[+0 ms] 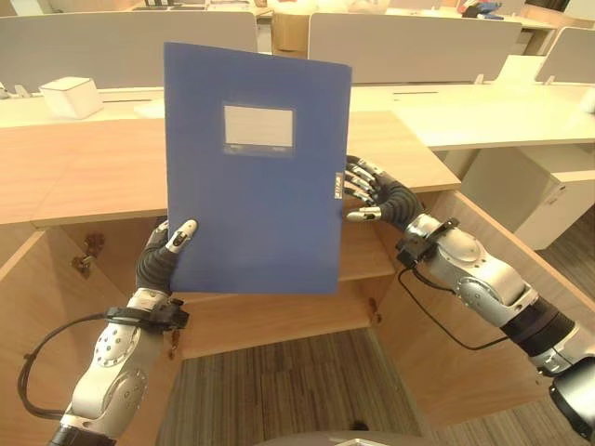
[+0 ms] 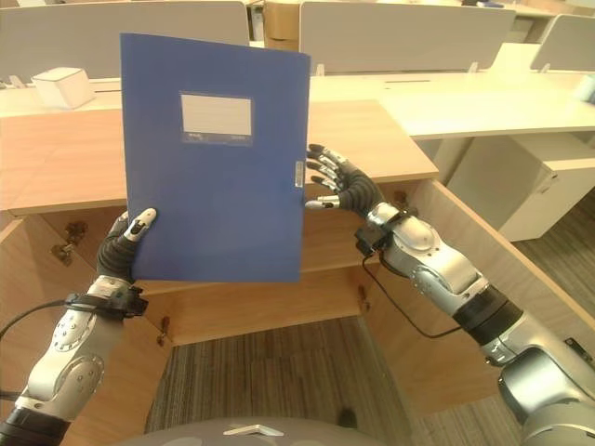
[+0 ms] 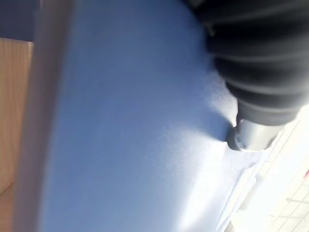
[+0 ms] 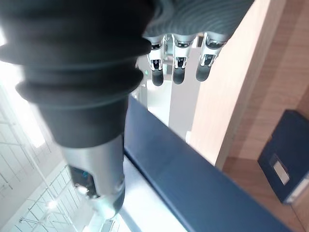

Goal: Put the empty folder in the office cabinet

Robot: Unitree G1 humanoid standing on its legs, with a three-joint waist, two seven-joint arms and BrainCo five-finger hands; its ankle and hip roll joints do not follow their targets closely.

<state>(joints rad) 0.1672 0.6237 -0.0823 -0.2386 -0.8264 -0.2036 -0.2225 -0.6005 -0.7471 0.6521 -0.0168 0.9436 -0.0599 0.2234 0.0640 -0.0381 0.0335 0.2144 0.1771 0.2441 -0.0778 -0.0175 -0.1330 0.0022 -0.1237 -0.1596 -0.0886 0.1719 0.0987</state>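
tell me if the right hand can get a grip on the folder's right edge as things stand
Probably yes. The right hand is open right beside the blue folder, at its right edge, with nothing between them. The left hand holds the lower left corner.

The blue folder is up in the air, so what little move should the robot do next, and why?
Probably close the right hand on the blue folder's right edge. The left hand pinches its bottom corner, thumb on the front, and the right hand rests open against its side edge. The folder is upright above the cabinet's top, and the shelf sits lower, behind it.
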